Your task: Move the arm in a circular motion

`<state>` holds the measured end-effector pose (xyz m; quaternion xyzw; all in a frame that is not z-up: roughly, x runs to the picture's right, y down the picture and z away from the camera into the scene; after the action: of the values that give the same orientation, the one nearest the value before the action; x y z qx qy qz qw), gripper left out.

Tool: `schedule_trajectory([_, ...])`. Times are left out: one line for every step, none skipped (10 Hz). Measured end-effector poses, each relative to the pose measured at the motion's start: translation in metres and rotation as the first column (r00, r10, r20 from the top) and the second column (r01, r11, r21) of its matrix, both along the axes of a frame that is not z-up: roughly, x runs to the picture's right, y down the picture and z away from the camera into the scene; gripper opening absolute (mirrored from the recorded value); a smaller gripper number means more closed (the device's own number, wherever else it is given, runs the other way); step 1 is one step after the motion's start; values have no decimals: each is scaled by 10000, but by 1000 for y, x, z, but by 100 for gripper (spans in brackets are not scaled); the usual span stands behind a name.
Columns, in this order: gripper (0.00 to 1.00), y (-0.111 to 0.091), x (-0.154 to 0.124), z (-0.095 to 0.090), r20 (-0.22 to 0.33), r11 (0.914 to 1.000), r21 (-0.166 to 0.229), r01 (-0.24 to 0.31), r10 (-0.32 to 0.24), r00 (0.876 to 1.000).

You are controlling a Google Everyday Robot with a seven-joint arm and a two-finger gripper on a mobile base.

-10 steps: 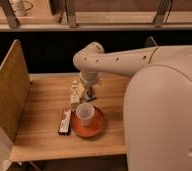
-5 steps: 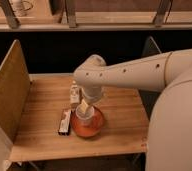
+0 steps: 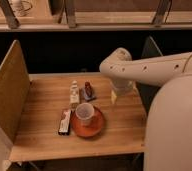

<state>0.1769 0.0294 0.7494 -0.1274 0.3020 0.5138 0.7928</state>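
Note:
The cream-white arm [image 3: 154, 70] of thick rounded segments with small dark holes reaches in from the right, over the right part of the wooden table [image 3: 44, 135]. It bends down at an elbow [image 3: 120, 60]. The gripper [image 3: 114, 97] is the pale yellowish tip, hanging well above the table top, to the right of a small brown bottle [image 3: 88, 91] and beyond a white cup [image 3: 84, 113].
The white cup stands on an orange-brown plate [image 3: 96, 129]. A small white bottle [image 3: 74, 93] and a flat dark-and-white packet [image 3: 65, 122] lie left of it. A woven panel [image 3: 6, 90] stands at the left edge. A dark side panel [image 3: 148, 50] is behind the arm.
The arm has swung from the left-middle of the table, over the cup and plate, to the right side. The cup, plate and bottles show fully now.

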Motion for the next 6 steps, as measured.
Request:
schedule_trajectory([74,-23,7,12,-290,9992,339,220,-211,9994])
schedule_trajectory([74,-48,11,28,-489,9972,669,319,-287,9984])
schedule_trajectory([74,-61,8,39,-470,9961,839,283,-244,9986])
schedule_trajectory([74,-75,-5,54,-189,9947,1020,90,-71,9998])
schedule_trajectory([74,-82,-27,65,281,9942,1075,-77,47,9996])
schedule_trajectory([74,-85,-64,72,1072,9945,1021,-226,116,9942])
